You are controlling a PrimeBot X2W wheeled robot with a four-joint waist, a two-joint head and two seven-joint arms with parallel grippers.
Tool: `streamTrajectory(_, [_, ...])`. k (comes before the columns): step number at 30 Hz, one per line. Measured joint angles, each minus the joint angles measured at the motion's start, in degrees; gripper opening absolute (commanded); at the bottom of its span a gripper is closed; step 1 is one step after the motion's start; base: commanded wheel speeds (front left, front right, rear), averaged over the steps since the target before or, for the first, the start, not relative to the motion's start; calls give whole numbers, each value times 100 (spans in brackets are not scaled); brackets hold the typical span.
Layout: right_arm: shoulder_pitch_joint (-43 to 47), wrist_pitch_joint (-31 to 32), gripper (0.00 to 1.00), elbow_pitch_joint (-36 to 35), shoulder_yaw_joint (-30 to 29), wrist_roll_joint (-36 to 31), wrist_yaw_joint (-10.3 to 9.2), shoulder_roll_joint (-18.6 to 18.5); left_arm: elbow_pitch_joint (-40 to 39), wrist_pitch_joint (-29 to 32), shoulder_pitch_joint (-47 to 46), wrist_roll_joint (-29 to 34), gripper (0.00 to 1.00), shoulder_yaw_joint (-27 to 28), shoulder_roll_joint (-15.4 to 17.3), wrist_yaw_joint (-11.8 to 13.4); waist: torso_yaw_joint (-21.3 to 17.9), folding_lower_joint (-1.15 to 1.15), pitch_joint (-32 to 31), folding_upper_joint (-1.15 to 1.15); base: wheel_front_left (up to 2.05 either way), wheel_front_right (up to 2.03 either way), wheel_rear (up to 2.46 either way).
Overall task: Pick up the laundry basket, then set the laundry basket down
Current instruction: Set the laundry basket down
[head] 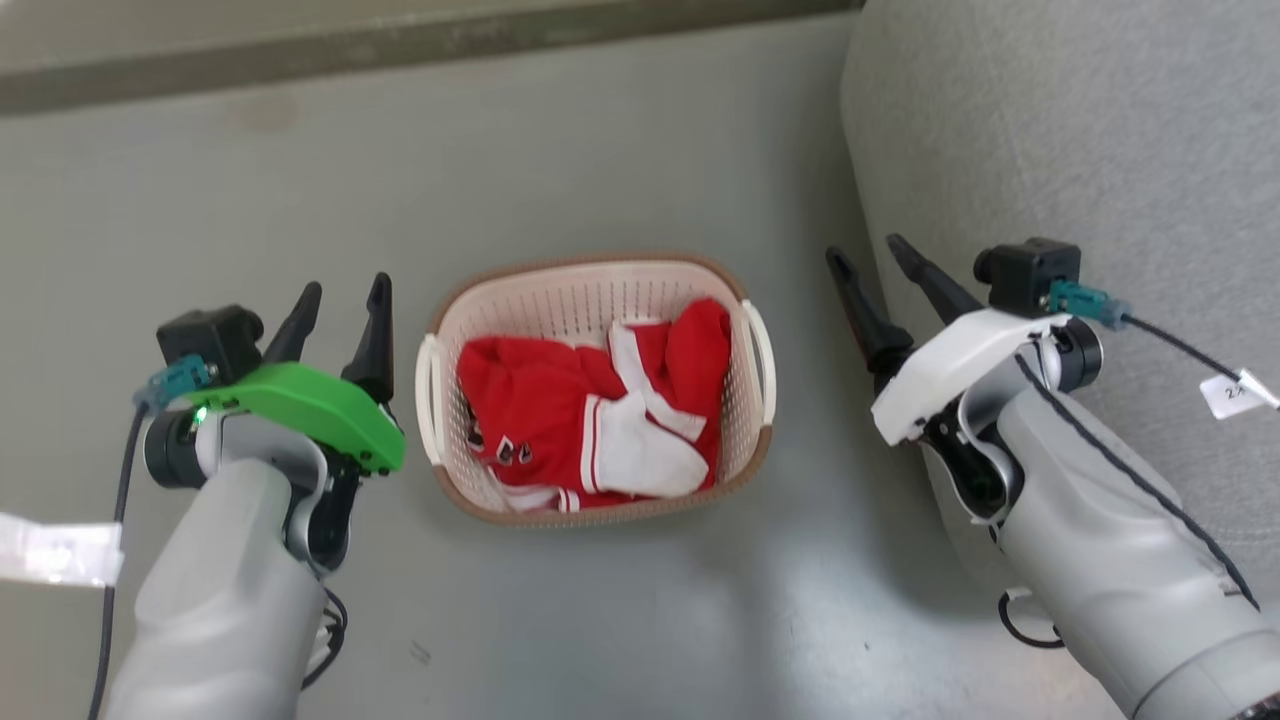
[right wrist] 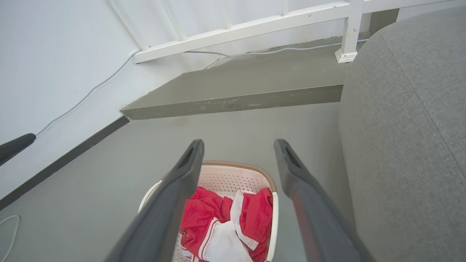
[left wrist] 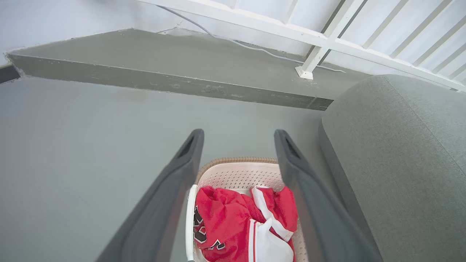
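The laundry basket [head: 590, 285] stands on the grey floor between my arms, cream perforated plastic with a brown rim and white loop handles [head: 427, 395] on both sides. Red and white clothes [head: 590, 410] fill it. My left gripper [head: 345, 290] hovers open just left of the basket, fingers apart with nothing between them. To the basket's right, my right gripper [head: 865, 250] is open too, close to the sofa. From the left wrist the basket [left wrist: 238, 173] lies below the open fingers [left wrist: 189, 149]. From the right wrist the basket [right wrist: 236, 176] lies below too.
A grey sofa [head: 1080, 150] rises at the right, right beside my right arm. A raised concrete step [left wrist: 164, 69] runs across the back, with a white railing [left wrist: 316, 40] and a cable behind it. Open floor [head: 250, 180] lies left of the basket.
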Motion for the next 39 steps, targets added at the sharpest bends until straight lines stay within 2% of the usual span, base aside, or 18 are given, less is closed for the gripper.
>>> streamTrajectory(5, [315, 0, 100, -234, -252, -134, -65, -42, -425, 0, 371, 207, 100, 219, -25, 0, 13, 0, -368, 0, 0, 0, 0])
streamTrajectory(15, [959, 0, 100, -842, -758, -405, -342, -127, -1103, 0, 1106, 520, 100, 635, -93, 19, 81, 0, -975, 0, 0, 0, 0])
streamTrajectory(25, [1450, -5, 100, -1559, -1113, -810, -509, -129, -1722, 0, 1745, 921, 100, 992, -105, 235, 54, 0, -1343, 0, 0, 0, 0])
streamTrajectory(39, [2019, -5, 100, -2060, -1391, -1121, -553, -135, -2353, 0, 2271, 1259, 100, 1223, -246, 244, 87, 0, -1413, 0, 0, 0, 0])
